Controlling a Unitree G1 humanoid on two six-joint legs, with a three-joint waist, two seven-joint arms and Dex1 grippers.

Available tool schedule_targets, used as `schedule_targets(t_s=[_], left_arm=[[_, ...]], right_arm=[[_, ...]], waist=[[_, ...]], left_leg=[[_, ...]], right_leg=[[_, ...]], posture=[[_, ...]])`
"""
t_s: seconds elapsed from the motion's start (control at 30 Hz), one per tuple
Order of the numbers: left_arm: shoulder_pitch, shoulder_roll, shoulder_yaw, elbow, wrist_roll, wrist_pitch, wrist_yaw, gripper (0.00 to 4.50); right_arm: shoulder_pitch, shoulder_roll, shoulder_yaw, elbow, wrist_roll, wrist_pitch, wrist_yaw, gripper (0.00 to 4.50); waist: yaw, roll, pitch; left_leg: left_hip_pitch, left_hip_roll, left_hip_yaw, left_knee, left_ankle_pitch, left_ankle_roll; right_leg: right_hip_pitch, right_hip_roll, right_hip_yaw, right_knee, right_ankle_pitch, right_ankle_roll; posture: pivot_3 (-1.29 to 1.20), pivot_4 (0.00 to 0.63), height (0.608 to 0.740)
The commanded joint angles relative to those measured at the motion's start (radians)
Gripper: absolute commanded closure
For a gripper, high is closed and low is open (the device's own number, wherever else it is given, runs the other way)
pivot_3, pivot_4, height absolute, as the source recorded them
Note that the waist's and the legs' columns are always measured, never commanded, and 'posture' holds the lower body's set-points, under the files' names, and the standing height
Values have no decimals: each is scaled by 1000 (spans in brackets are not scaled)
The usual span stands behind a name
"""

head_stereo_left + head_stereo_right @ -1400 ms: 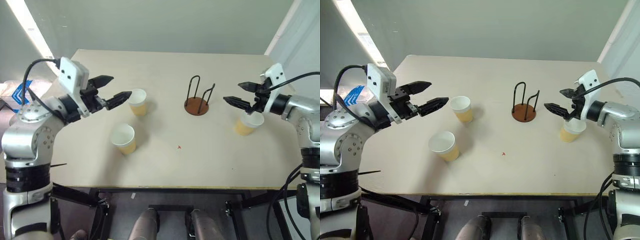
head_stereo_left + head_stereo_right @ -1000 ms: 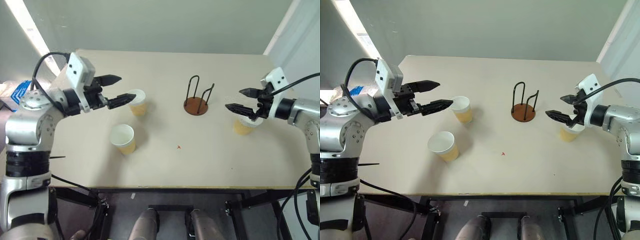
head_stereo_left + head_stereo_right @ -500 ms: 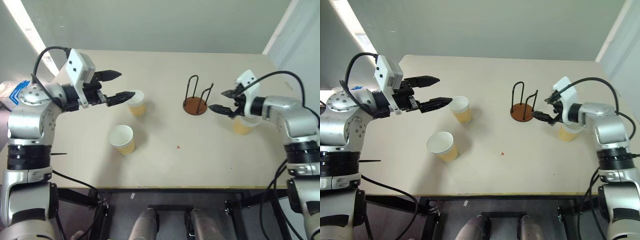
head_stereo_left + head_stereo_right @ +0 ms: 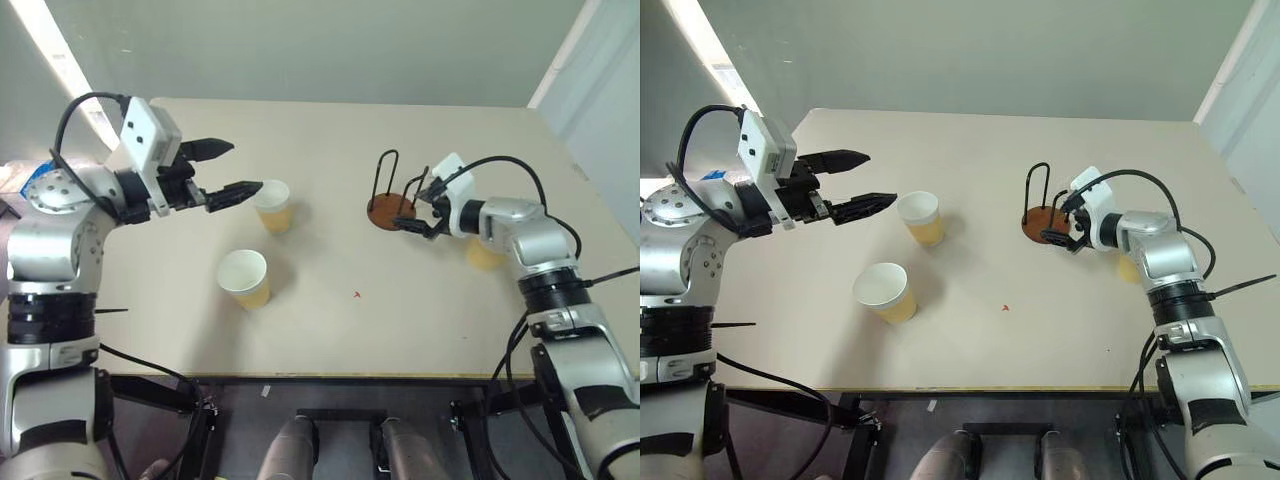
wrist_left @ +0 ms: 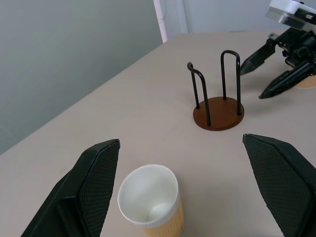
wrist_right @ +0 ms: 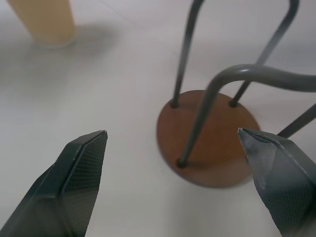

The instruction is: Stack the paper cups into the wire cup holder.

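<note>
1. Right tool (image 4: 413, 211): jaws wide, empty, tips just beside the right edge of the holder (image 4: 393, 211). Judged to be lining up on the holder, perhaps to steady it; it is not on a cup.
2. Left tool (image 4: 226, 170): jaws wide, empty, held level above the surface (image 4: 330, 330), tips close to the far cup (image 4: 272, 205). Judged to be waiting, not yet in position to close on that cup.
3. Holder: brown disc with two upright wire loops, centre-right, empty. No cup stacked yet.
4. Far cup: upright, mouth up, left of the holder and well apart from it.
5. Near cup (image 4: 246, 278): upright, nearer the front edge, just left of the far cup.
6. Right cup (image 4: 484, 256): right of the holder, mostly hidden behind the right arm.
7. Surface: pale, carries all items.
</note>
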Motion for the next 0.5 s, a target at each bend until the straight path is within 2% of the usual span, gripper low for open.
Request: schedule_targets(t_s=[0.03,0.13,0.23,0.5], left_arm=[[0,21,40,-45,-6,-4,11,111],[8,20,41,-53,-8,-1,16,111],[13,18,43,-57,-8,0,23,111],[21,9,40,-64,-15,6,35,111]], right_arm=[[-57,13,-30,55,-20,-57,-36,16],[-80,29,-39,96,-20,-74,-47,16],[-100,53,-60,121,-7,-65,-65,620],[-90,109,-82,105,-6,-23,-105,3422]], waist=[[-1,0,0],[-1,0,0],[-2,0,0],[-2,0,0]], left_leg=[[0,0,0,0,0,0],[0,0,0,0,0,-1],[0,0,0,0,-1,-1],[0,0,0,0,-1,-2]], right_leg=[[0,0,0,0,-1,-1],[-1,0,0,1,-1,-1],[-2,0,0,3,-1,-1],[-3,0,0,4,-1,-2]], posture=[[0,150,740],[0,150,740],[0,150,740],[0,150,740]])
